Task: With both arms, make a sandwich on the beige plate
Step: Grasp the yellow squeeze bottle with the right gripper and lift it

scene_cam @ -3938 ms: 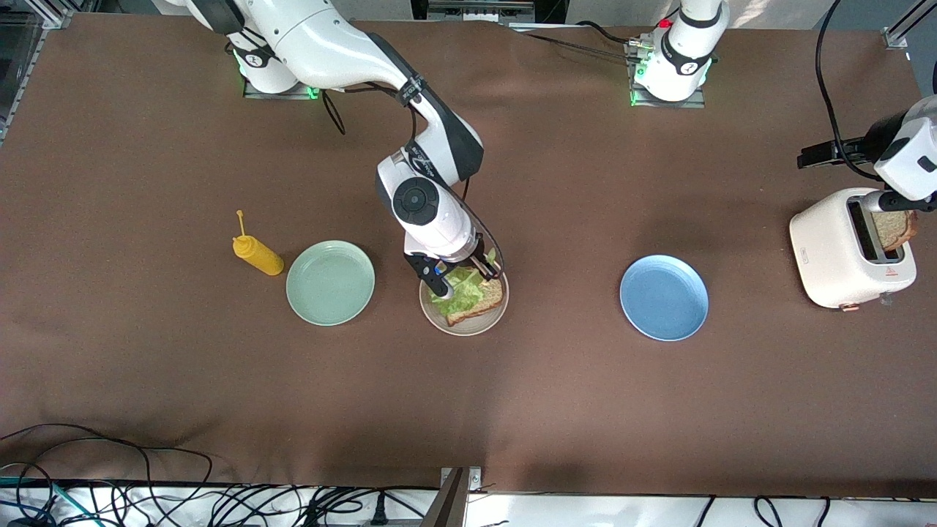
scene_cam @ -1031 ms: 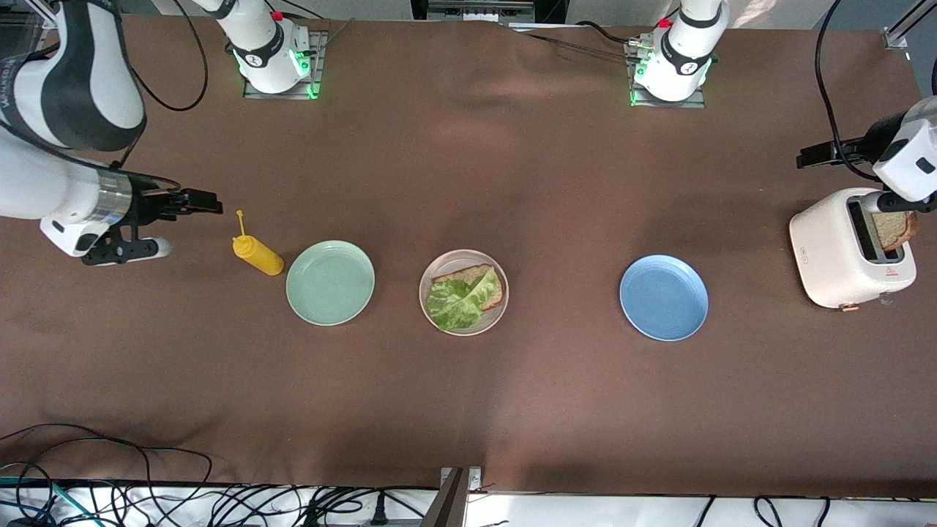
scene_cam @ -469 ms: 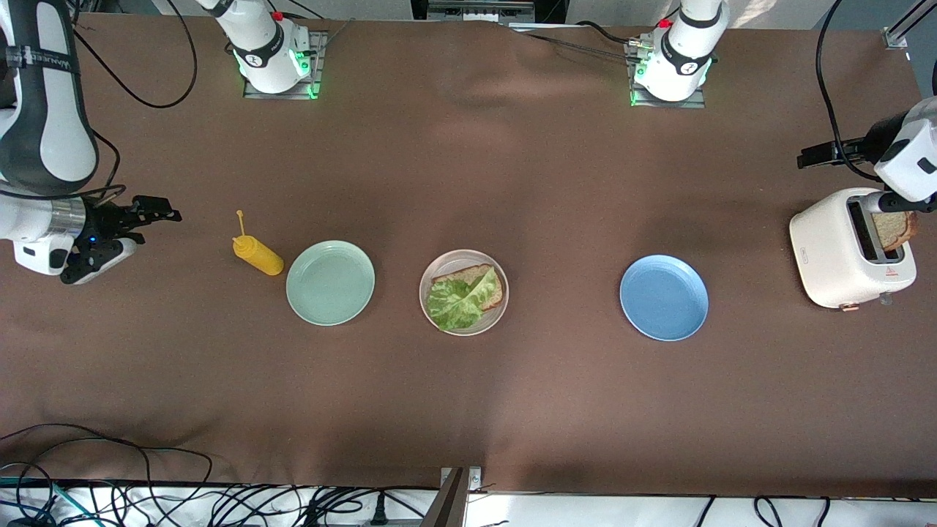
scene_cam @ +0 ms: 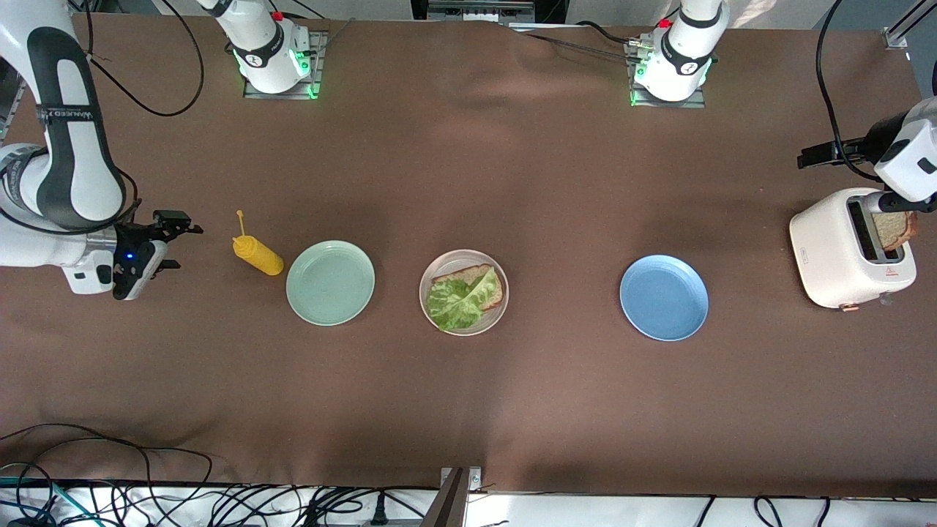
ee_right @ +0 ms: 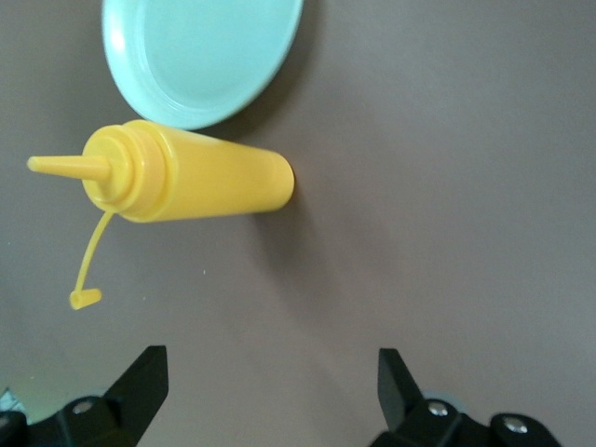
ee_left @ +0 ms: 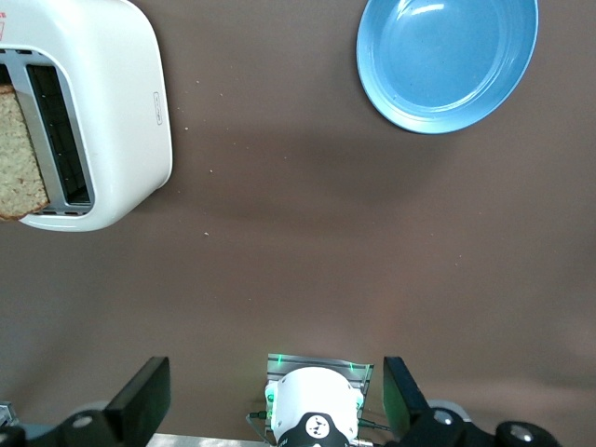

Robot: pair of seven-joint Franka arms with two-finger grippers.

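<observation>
The beige plate [scene_cam: 484, 323] sits mid-table with one bread slice [scene_cam: 489, 282] on it and a lettuce leaf [scene_cam: 455, 304] lying on the slice. A second bread slice [scene_cam: 897, 228] [ee_left: 23, 154] stands in the white toaster [scene_cam: 834, 252] [ee_left: 112, 102] at the left arm's end. My left gripper [scene_cam: 809, 157] [ee_left: 275, 384] hangs open and empty in the air beside the toaster. My right gripper [scene_cam: 184, 243] [ee_right: 270, 384] is open and empty, low over the table at the right arm's end, pointing at the yellow mustard bottle [scene_cam: 258, 254] [ee_right: 196, 172].
A mint-green plate [scene_cam: 330, 282] [ee_right: 200, 51] lies between the mustard bottle and the beige plate. A blue plate [scene_cam: 664, 297] [ee_left: 447, 60] lies between the beige plate and the toaster. Cables run along the table edge nearest the front camera.
My right arm left the lettuce on the bread and swung away to its end of the table, then edged back toward the mustard bottle. The left arm has not moved.
</observation>
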